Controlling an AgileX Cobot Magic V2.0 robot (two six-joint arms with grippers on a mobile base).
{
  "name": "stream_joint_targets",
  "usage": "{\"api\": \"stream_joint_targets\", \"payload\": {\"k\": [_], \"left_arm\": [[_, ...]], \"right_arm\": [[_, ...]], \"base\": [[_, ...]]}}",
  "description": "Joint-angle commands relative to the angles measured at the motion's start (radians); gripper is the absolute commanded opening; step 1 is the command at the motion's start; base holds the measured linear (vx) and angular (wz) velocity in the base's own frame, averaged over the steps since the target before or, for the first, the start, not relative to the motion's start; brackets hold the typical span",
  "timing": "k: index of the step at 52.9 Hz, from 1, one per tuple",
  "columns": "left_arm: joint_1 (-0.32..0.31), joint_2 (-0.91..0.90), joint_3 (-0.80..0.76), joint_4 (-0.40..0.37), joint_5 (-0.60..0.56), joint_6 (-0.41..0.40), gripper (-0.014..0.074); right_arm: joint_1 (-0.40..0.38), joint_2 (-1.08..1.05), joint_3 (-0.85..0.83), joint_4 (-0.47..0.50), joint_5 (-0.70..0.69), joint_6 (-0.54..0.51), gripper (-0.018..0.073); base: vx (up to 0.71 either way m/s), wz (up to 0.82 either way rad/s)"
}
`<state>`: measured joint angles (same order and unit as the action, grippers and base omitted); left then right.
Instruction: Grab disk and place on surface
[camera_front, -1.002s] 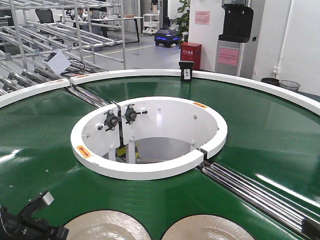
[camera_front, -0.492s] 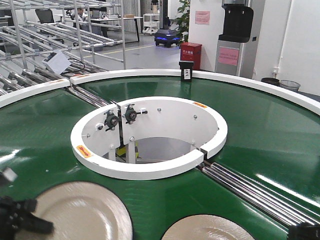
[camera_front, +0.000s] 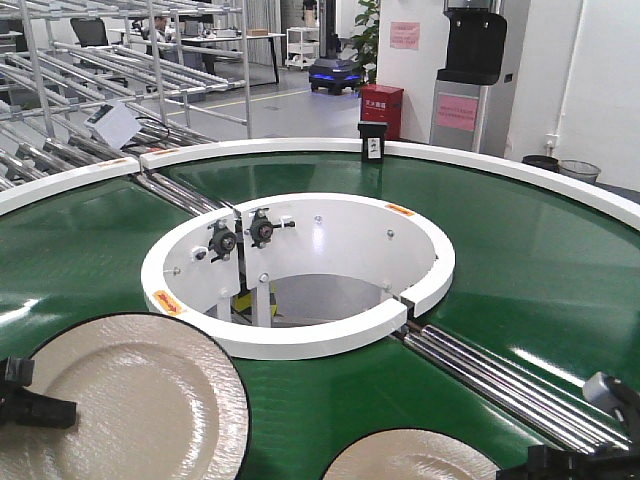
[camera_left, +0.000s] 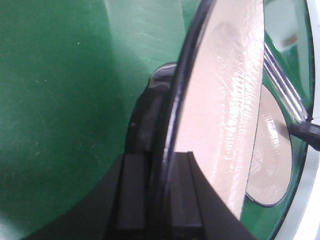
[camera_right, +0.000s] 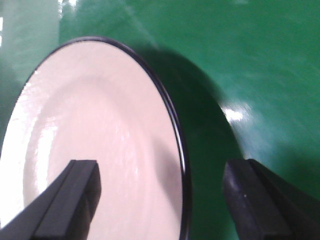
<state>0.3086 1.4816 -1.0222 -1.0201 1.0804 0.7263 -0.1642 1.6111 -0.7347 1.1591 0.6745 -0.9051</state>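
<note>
Since half a second ago the cream disk (camera_front: 140, 400) has grown larger in the front view and slid left, and my left hand (camera_front: 25, 400) has travelled with it. I read that as the lift being under way. On the left wrist camera the disk's black rim runs edge-on between the two fingers (camera_left: 132, 195), which are clamped onto it, so the left hand is gripping the disk. It now sits at the lower left of the front view, over the green conveyor belt (camera_front: 520, 260), and by my judgement it is raised clear of it.

A second disk (camera_front: 410, 460) lies on the belt just beside it. My right hand (camera_right: 165, 195) has come in at the lower right and hangs with its fingers spread wide either side of that disk's rim, holding nothing.

The surface where the disk must go shows in none of my views, so the carry and the set-down both remain.
</note>
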Motion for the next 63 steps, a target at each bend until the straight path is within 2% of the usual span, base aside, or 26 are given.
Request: {"api": "stream_joint_targets", "payload": {"k": [1,7,13,29,33,41,49,56,63], "left_arm": [[-0.002,-0.045,-0.025,-0.154,0.039,-0.017,-0.0005],[-0.002,-0.045,-0.025,-0.207,0.040,-0.017,-0.0005],[-0.002,-0.045,-0.025,-0.254,0.040,-0.017,-0.0005],[-0.002,-0.045,-0.025,-0.320,0.030,-0.005,-0.0005],[-0.002,-0.045,-0.025,-0.320,0.030,-0.005,-0.0005],[-0.002,-0.045,-0.025,-0.319,0.023,-0.006,-0.0005],[-0.002,-0.044,-0.025,-0.318,0.008,-0.006,-0.0005],[-0.002,-0.044,-0.025,-0.318,-0.004,-0.006,-0.0005],[-0.002,-0.044,-0.025,-0.309,-0.039,-0.010,-0.0005]], "right_arm": [[0.005,0.023,-0.027,0.079,0.031,-0.059,0.0564],[0.005,0.078,-0.027,0.112,0.124,-0.135,0.0564],[0.005,0.094,-0.027,0.117,0.188,-0.141,0.0557],[0.087,0.094,-0.027,0.095,0.186,-0.146,0.0396],[0.098,0.094,-0.027,0.098,0.174,-0.124,0.0347],[0.093,0.094,-0.034,0.103,0.188,-0.096,0.0156],[0.093,0.090,-0.082,0.128,0.268,-0.035,-0.0015],[0.093,0.071,-0.163,0.132,0.358,0.063,-0.0013],[0.093,0.013,-0.245,0.128,0.389,0.178,-0.0011]], "base": [[0.00,0.00],[0.00,0.00],[0.00,0.00],[0.00,0.00],[0.00,0.00],[0.00,0.00],[0.00,0.00],[0.00,0.00],[0.00,0.00]]}}
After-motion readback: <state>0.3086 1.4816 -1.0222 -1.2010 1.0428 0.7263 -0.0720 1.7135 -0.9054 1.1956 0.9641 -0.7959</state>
